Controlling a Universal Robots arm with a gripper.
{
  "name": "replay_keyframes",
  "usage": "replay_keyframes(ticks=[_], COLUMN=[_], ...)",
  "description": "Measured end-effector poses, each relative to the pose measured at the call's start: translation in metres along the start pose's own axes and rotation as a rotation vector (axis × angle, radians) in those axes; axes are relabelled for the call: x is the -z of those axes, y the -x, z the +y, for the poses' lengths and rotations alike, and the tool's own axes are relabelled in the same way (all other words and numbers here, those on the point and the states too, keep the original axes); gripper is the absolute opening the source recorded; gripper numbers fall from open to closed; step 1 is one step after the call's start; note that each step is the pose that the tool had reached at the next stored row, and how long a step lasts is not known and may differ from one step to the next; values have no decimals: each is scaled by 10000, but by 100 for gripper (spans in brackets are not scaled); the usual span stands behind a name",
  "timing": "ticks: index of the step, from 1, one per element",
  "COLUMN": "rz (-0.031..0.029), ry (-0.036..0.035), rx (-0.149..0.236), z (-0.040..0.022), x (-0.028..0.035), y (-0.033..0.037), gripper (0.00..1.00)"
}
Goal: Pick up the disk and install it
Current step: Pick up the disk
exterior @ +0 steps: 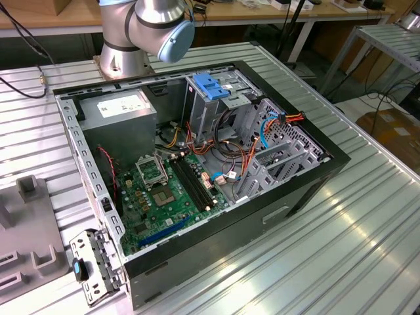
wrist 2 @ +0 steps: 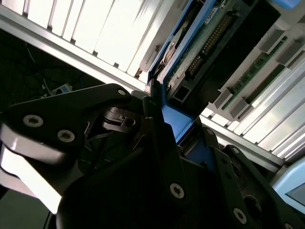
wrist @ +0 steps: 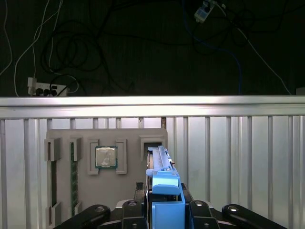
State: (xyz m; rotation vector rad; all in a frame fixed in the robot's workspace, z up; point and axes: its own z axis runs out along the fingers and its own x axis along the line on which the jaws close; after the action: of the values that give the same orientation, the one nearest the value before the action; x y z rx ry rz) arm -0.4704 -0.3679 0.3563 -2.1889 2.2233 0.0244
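The disk [wrist: 159, 160] stands on edge, a thin slab with bright blue rails, its far end at a slot of the grey holder tray [wrist: 128, 136]. In the second wrist view the disk [wrist 2: 202, 45] shows its circuit-board face and blue rail. My gripper [wrist: 166, 193] sits over the disk's near end, its black fingers [wrist: 139, 205] pressed against the blue end tab from both sides, so it is shut on the disk. The gripper [wrist 2: 164, 112] closes on the same blue rail in the second wrist view.
The holder tray also carries a processor chip [wrist: 105, 156] and memory sticks [wrist: 74, 176]. The open computer case [exterior: 315, 180] lies on the ribbed metal table [exterior: 341, 256], with a green motherboard [exterior: 167, 190] and a grey drive cage with a light-blue latch [exterior: 211, 85]. The arm's base [exterior: 141, 33] stands behind the case.
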Motion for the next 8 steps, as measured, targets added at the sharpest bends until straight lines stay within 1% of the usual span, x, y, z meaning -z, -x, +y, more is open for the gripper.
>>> replay_keyframes(ticks=[8], rz=[0], ry=[0], rx=[0], z=[0], x=[17], y=[1], gripper=[37])
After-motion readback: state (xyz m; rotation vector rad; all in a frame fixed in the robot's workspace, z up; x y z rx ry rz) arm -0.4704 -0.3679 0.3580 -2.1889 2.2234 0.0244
